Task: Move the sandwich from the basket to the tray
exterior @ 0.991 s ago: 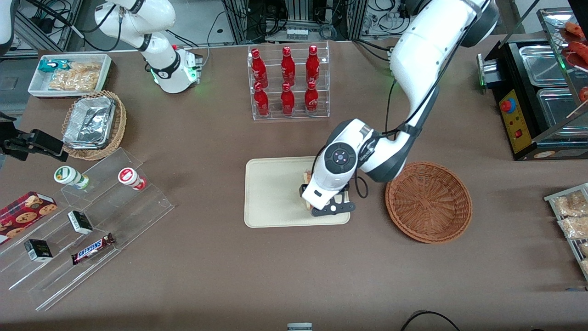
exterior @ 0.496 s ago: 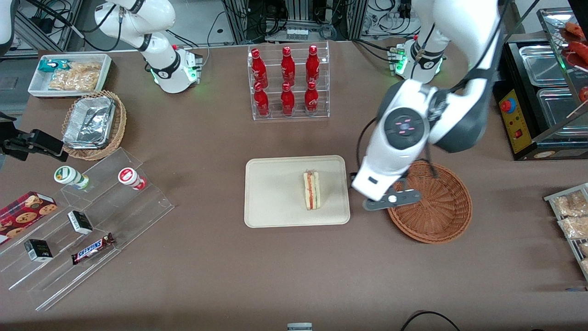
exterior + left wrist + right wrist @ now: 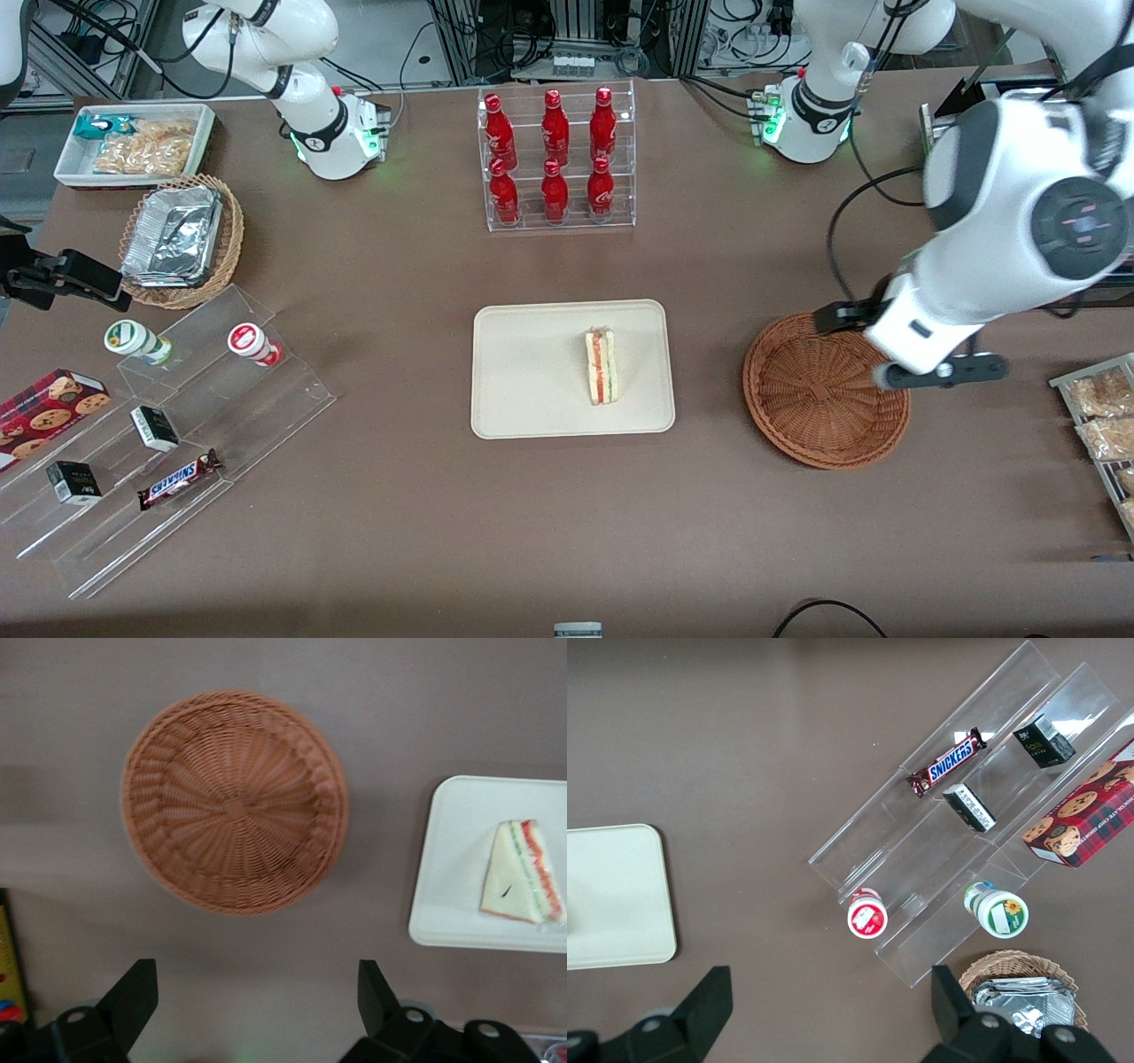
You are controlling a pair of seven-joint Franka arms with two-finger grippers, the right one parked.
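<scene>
Now: sandwich (image 3: pixel 601 366) white wedge, red-green edge, on tray (image 3: pixel 523 399) | pincer (image 3: pixel 257 997) spread above basket (image 3: pixel 824 399)

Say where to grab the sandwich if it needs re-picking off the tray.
Come from above. The sandwich stands on edge on the tray; close on its two long bread faces near the middle, avoiding the filling edge. The hand is open, above the basket rim.

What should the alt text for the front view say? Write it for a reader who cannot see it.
A sandwich stands on a cream tray at mid-table, with the empty brown wicker basket beside it toward the working arm's end. The left gripper, open and holding nothing, hangs above that basket's edge.
</scene>
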